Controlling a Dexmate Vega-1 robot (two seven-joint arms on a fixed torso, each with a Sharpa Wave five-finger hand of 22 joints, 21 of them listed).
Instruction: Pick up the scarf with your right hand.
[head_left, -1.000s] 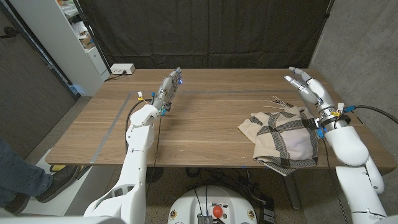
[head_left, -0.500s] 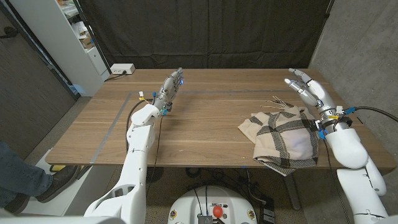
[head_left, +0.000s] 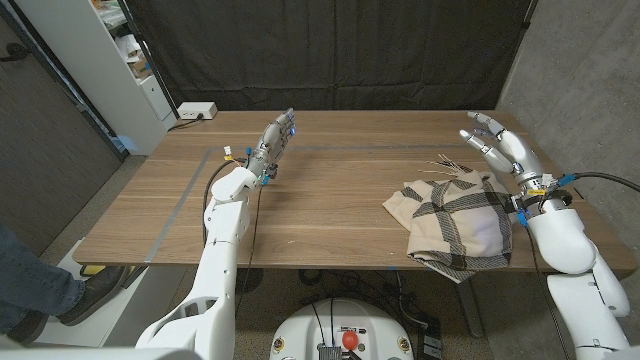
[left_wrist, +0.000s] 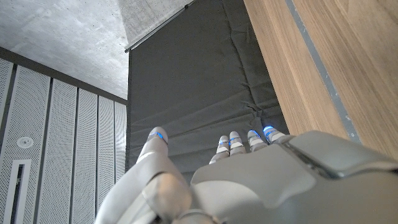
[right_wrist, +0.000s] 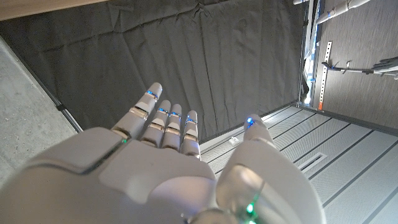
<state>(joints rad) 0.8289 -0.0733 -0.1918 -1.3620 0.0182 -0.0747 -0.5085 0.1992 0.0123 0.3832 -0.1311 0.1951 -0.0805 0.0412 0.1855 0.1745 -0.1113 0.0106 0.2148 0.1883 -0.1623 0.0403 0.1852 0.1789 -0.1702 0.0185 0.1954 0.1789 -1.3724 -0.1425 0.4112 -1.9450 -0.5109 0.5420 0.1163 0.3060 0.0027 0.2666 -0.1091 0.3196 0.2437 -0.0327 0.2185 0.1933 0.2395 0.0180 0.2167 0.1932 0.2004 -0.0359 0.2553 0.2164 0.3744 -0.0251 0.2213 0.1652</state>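
Head view: your right hand (head_left: 498, 146) hovers open, holding nothing, just beyond the scarf (head_left: 455, 222), which lies bunched on the table (head_left: 330, 200) near its right front edge. The scarf sits toward you and slightly inward from that hand; the left hand (head_left: 274, 143), fingers straight, is well apart. Left wrist view: that hand (left_wrist: 249, 180) holds nothing. Right wrist view: your right hand's fingers (right_wrist: 165, 121) are spread.

Both the left hand (head_left: 274, 141) and the right hand (head_left: 498, 147) are raised, fingers apart.

Even indoor light, soft shadows, sharp focus, no glare
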